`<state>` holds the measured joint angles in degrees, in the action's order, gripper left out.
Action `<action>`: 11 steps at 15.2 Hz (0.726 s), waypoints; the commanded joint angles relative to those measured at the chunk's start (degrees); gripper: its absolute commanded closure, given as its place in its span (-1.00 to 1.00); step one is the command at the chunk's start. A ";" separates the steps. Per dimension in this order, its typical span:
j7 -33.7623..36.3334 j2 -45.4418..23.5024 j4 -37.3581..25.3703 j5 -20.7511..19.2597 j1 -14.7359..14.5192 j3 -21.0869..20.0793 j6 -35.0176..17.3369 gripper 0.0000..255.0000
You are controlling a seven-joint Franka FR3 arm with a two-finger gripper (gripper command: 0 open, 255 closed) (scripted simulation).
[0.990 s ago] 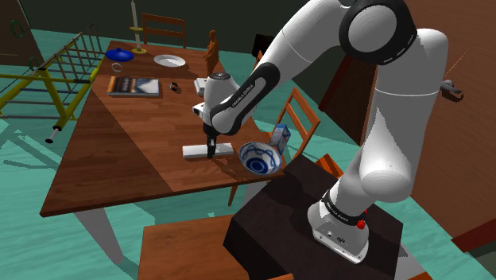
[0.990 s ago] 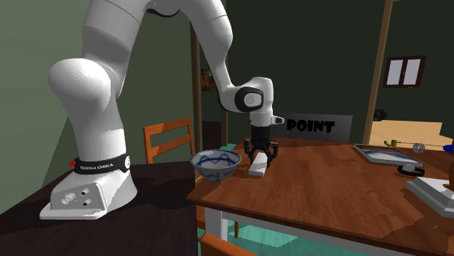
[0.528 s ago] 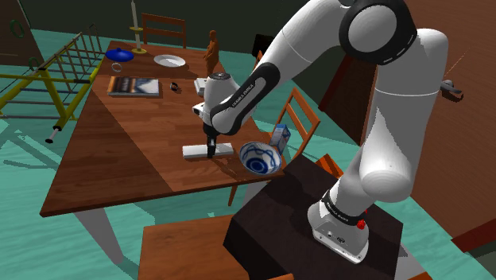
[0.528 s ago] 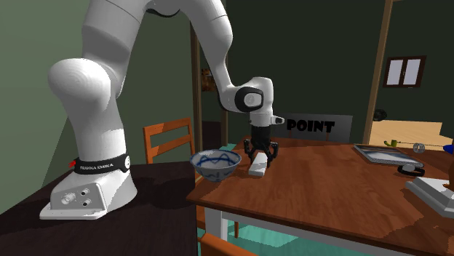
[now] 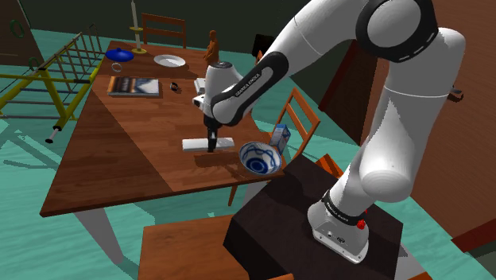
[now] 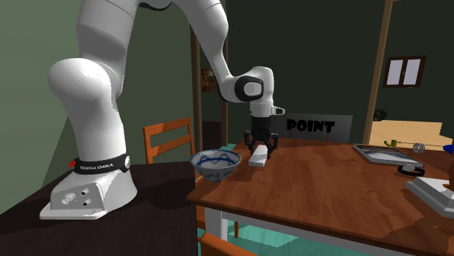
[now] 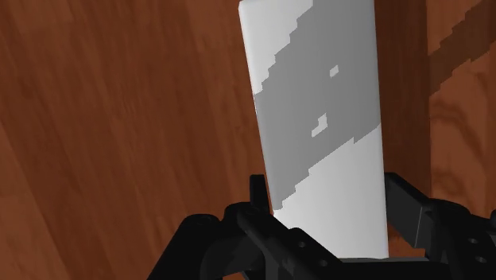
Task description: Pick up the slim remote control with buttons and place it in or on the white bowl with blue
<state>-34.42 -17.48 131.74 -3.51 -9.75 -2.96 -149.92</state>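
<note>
Shoulder view first: your end effector (image 5: 211, 144) is clamped on the remote (image 5: 208, 143), a flat pale slab hanging just above the wooden tabletop (image 5: 119, 159) with its shadow underneath. The bowl (image 5: 259, 157) sits near it, to the shoulder view's right, by the table's edge. I'd get more height before you slide over, since the remote sticks out on both sides of the fingers and could clip that raised rim. Second exterior view: the bowl (image 6: 215, 164) is round and white with blue lines, on a small foot, so I reckon it tips easily. Go slow and release low over the middle. Wrist view: the black fingers (image 7: 258, 203) pinch the remote (image 7: 318, 119) across its narrow width. It's drawn smooth, in white and grey patches, with no buttons I can make out, so it's probably slick.
</note>
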 commanded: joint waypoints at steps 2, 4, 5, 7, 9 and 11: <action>-0.31 2.17 0.12 0.32 0.15 -0.16 2.05 1.00; -0.47 3.51 0.07 0.53 0.20 -0.25 3.44 1.00; -0.55 4.17 0.03 0.63 0.23 -0.29 4.14 1.00; -0.70 5.46 -0.10 0.82 0.27 -0.37 5.55 1.00; -0.85 6.71 -0.28 1.01 0.31 -0.43 6.98 1.00; -0.99 7.93 -0.51 1.19 0.34 -0.49 8.42 1.00</action>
<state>-35.32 -10.11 131.31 -2.41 -9.44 -3.42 -142.14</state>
